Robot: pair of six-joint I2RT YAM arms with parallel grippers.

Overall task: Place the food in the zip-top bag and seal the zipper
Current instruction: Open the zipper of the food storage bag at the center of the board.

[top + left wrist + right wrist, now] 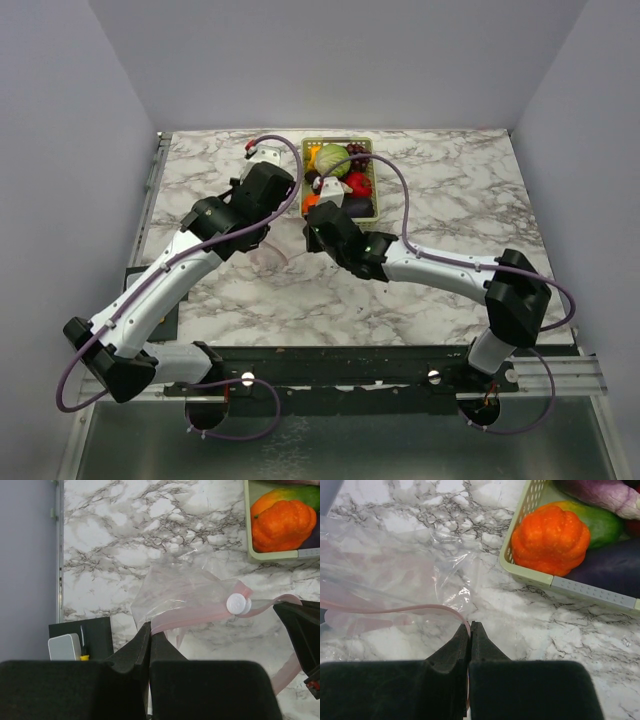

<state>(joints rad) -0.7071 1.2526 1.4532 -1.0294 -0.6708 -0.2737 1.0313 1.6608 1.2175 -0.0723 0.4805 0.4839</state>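
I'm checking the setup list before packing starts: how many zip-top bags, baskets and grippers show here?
zip-top bag: 1
basket: 1
grippers: 2, the left gripper and the right gripper, each shut on the bag's mouth edge
Total: 4

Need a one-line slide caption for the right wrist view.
Right gripper shut on the pink zipper strip of the clear bag, beside the basket holding an orange toy pumpkin.
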